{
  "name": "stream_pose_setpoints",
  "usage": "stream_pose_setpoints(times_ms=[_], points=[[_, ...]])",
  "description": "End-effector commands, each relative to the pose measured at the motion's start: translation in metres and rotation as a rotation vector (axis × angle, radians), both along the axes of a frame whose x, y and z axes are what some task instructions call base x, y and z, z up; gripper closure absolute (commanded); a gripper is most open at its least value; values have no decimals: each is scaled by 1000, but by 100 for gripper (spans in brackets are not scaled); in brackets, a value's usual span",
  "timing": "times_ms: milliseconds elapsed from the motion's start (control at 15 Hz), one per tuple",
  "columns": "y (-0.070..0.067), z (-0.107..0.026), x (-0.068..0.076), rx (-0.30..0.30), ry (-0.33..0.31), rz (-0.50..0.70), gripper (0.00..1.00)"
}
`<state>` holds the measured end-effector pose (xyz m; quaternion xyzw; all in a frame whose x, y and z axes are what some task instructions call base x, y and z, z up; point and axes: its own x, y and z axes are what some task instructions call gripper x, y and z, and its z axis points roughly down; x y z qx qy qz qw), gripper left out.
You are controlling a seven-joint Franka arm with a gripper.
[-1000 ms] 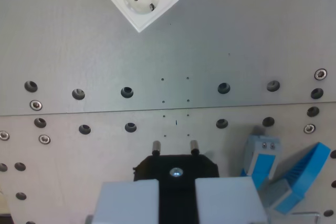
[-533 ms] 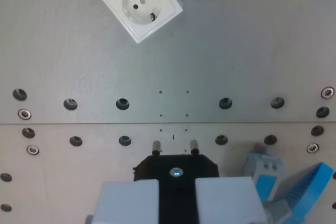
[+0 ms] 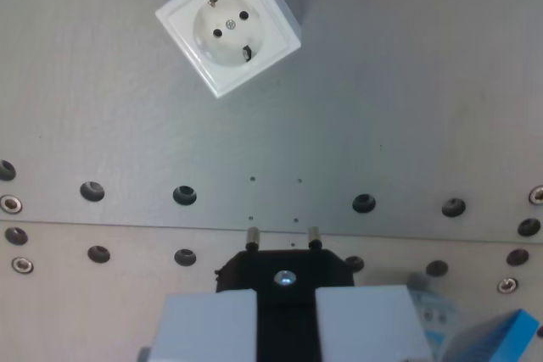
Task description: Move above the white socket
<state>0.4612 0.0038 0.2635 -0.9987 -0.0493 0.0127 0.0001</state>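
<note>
The white socket (image 3: 227, 31) is a square wall socket, turned about 30 degrees, lying on the grey metal plate (image 3: 407, 108) in the upper left-centre of the wrist view. My gripper (image 3: 284, 315) is at the bottom centre, its two pale grey fingers (image 3: 208, 328) shut on a black plug (image 3: 284, 270) whose two metal pins point up the picture toward the socket. The plug is well below the socket in the picture and a little to the wrist view's right of it.
Two rows of bolt holes (image 3: 184, 195) run across the plate on either side of a seam. A blue and grey part (image 3: 501, 338) shows at the bottom right corner, partly cut off.
The camera has moved forward: the socket has come lower and looks larger, the hole rows have slid down, and the blue parts have mostly left the picture. The plug stays in the grip.
</note>
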Motion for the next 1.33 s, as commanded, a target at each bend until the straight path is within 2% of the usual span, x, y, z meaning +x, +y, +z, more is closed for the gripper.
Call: stream_pose_setpoints(times_ms=[67,1333], points=[[1,-16,-1,-13,-88,112,100],[1,-110,12,-30,-98,216,100]])
